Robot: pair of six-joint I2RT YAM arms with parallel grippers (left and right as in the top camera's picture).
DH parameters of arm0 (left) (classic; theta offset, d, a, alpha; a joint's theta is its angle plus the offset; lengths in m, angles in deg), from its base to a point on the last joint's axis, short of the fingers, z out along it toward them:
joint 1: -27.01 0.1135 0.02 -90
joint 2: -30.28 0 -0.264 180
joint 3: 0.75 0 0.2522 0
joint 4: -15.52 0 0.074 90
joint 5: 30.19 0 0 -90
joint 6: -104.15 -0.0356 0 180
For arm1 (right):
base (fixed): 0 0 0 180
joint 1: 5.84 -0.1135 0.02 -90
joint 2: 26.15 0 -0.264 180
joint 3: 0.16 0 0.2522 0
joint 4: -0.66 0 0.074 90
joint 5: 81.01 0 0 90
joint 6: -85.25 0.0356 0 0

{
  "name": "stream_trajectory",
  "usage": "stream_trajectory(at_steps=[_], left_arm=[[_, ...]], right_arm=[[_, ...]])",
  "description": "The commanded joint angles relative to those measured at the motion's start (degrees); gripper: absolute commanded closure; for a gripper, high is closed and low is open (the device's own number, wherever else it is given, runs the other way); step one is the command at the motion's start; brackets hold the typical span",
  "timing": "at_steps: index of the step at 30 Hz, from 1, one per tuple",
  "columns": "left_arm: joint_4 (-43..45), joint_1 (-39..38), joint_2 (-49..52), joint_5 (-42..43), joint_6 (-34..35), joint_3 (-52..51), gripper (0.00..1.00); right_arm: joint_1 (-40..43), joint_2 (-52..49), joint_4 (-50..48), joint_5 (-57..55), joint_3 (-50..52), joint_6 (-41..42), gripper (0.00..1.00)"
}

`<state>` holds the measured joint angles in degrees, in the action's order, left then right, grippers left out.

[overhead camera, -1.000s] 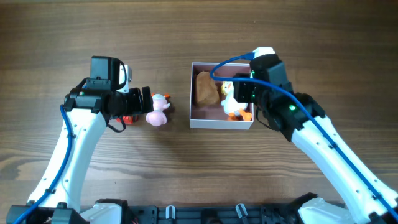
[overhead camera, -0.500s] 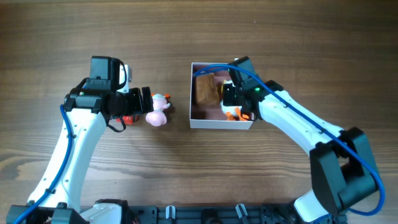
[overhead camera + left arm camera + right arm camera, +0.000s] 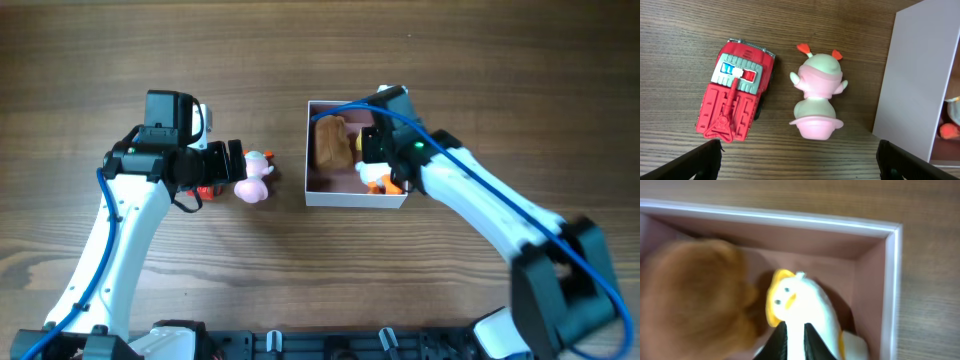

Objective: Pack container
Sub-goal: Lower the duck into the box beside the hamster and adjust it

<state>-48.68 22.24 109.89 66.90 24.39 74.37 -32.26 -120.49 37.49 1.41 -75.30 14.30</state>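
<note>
The container is a small white box with a pink inside, at the table's middle. In it lie a brown plush toy and a white duck with a yellow bill. My right gripper is inside the box, nearly shut just above the duck next to the brown toy. Its fingers hold nothing. My left gripper is open, left of the box, over a pink figure and a red fire truck. The box's white wall shows in the left wrist view.
The pink figure lies a short gap left of the box. The red truck is mostly hidden under my left gripper in the overhead view. The rest is wood table.
My right arm has swung and gone down into the box toward the duck, which still sits near the front right corner. The left arm has not moved.
</note>
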Motion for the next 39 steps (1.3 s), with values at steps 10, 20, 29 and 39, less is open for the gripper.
stream_trajectory(at_steps=[10, 20, 29, 39], left_arm=[[0.0, 0.2, 0.3, -0.3, 0.5, 1.0, 0.0], [0.0, 0.2, 0.3, -0.3, 0.5, 1.0, 0.0], [0.0, 0.2, 0.3, -0.3, 0.5, 1.0, 0.0], [0.0, 0.2, 0.3, -0.3, 0.5, 1.0, 0.0]], right_arm=[[0.2, 10.1, 11.5, 11.6, 3.0, 2.6, 0.95], [0.2, -5.8, 5.2, 5.5, 3.1, 4.1, 0.96], [0.2, -7.3, -1.1, -5.7, 3.1, 4.9, 0.96], [-1.3, -5.6, 5.3, 8.0, 3.1, 7.0, 0.96]])
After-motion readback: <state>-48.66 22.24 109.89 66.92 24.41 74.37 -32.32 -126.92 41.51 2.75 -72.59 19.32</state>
